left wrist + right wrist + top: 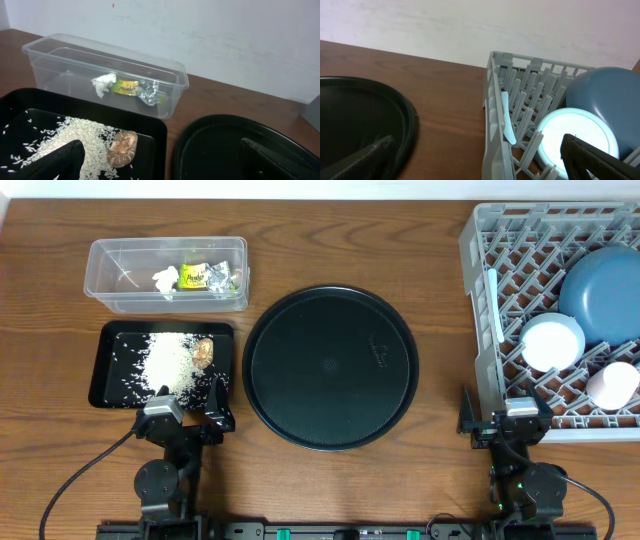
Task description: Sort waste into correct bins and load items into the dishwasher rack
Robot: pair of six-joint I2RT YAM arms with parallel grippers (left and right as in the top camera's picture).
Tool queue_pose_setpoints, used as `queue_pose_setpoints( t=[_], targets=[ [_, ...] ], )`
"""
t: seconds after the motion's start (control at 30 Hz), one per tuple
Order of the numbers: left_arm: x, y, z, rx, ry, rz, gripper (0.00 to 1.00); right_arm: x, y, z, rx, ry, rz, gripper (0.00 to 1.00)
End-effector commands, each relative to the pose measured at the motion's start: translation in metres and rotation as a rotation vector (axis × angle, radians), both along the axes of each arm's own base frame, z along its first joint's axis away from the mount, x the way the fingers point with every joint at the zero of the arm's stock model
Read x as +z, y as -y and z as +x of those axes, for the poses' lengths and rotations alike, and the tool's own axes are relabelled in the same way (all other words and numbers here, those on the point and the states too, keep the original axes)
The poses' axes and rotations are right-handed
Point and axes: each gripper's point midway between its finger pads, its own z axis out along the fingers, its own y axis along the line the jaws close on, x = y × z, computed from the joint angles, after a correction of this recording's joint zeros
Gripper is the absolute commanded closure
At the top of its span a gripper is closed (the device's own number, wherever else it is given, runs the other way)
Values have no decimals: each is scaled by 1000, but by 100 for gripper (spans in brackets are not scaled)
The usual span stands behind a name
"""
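Note:
The clear tub (110,275) holds a white tissue wad (165,279) and foil wrappers (207,276), which also show in the left wrist view (132,88). The shallow black tray (221,336) holds loose rice (168,365) and a brownish lump (204,352). The grey rack (550,212) holds a dark blue bowl (603,290), one pale bowl (551,342), a pink cup (612,385) and a thin pale stick (495,305). My left gripper (187,415) is open and empty at the black tray's near edge. My right gripper (505,420) is open and empty at the rack's near left corner.
A large round black tray (330,367) lies between the bins and the rack. Bare wooden table lies along the far edge and between the round tray and the rack. A pale wall stands behind the table in both wrist views.

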Motion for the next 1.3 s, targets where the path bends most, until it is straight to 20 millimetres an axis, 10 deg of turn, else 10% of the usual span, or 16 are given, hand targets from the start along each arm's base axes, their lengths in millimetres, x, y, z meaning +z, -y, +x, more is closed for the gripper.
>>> queue_pose_setpoints(
  t=[0.0, 1.27],
  targets=[
    [-15, 7, -1, -32, -43, 25, 2, 0, 2, 0, -8, 1, 4, 1],
    [-15, 14, -1, -62, -45, 25, 2, 0, 2, 0, -8, 1, 4, 1]
  ],
)
